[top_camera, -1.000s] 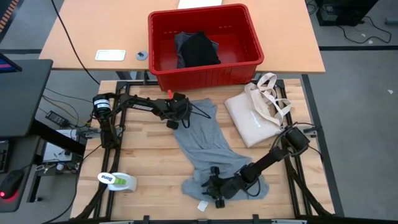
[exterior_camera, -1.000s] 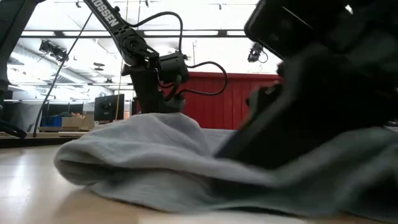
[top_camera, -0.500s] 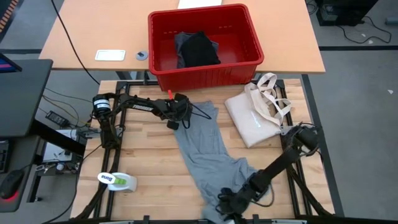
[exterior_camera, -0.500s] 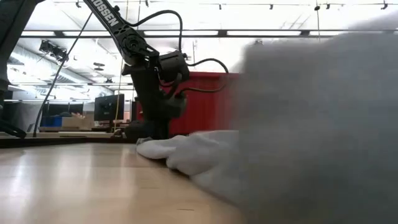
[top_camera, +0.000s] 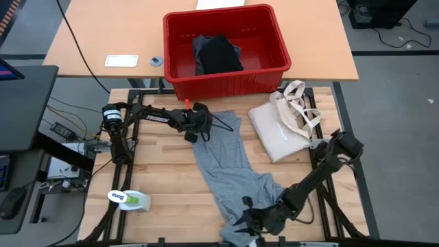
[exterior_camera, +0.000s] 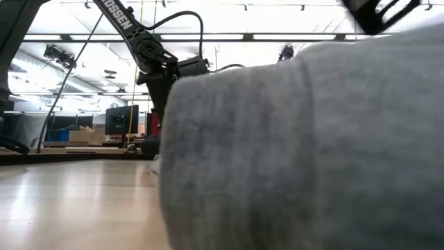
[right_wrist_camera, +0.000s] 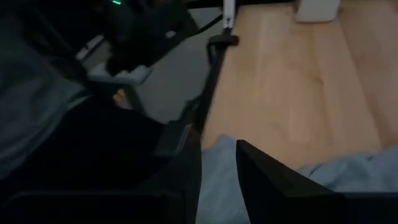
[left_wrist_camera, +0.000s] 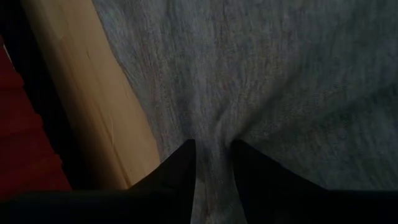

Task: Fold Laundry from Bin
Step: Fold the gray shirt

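Wooden table (top_camera: 158, 178) carries the grey T-shirt (top_camera: 226, 165), pinched by right gripper only; left gripper (top_camera: 195, 132) is part open at the opposite end.

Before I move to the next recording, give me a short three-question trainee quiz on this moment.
1. True or false: both pincers are shut on the grey T-shirt.
2. What lies in the red bin? A) dark garments B) the tote bag C) nothing
3. Which pincer grips the shirt at the table's near edge?

Key:
1. False: the left pincer is still part open and only the right pincer pinches grey cloth.
2. A: dark garments; the tote bag lies on the table.
3. The right pincer.
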Controlling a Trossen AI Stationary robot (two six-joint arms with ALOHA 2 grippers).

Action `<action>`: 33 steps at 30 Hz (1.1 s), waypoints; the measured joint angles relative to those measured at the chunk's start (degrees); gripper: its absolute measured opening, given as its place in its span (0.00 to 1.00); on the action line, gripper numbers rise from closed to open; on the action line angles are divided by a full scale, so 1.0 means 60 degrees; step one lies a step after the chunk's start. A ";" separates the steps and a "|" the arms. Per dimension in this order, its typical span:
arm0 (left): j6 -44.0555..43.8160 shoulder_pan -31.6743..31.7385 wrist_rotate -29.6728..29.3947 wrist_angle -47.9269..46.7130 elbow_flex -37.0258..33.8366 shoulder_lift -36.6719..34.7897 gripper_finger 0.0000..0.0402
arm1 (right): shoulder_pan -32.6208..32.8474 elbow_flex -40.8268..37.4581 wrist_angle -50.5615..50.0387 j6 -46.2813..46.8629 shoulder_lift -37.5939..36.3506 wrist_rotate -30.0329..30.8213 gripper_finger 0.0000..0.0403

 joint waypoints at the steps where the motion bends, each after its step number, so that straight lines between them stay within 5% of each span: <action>1: -0.0021 0.0034 0.0004 0.0009 0.0000 0.0000 0.28 | -0.0049 0.0000 0.0427 -0.0065 0.0290 -0.0037 0.27; 15: 0.0142 0.1055 -0.0011 0.0521 0.0000 0.0000 0.28 | 0.0277 0.0542 0.0916 0.2775 0.2493 -0.1688 0.23; 24: 0.0492 0.1412 0.0324 0.1263 0.0007 -0.0004 0.28 | 0.0614 0.0569 0.1501 0.4369 0.2344 -0.4880 0.21; 33: 0.0881 0.1156 0.0097 0.1044 0.0007 -0.0164 0.28 | 0.0472 0.0560 0.0566 0.2624 0.1190 -0.3217 0.20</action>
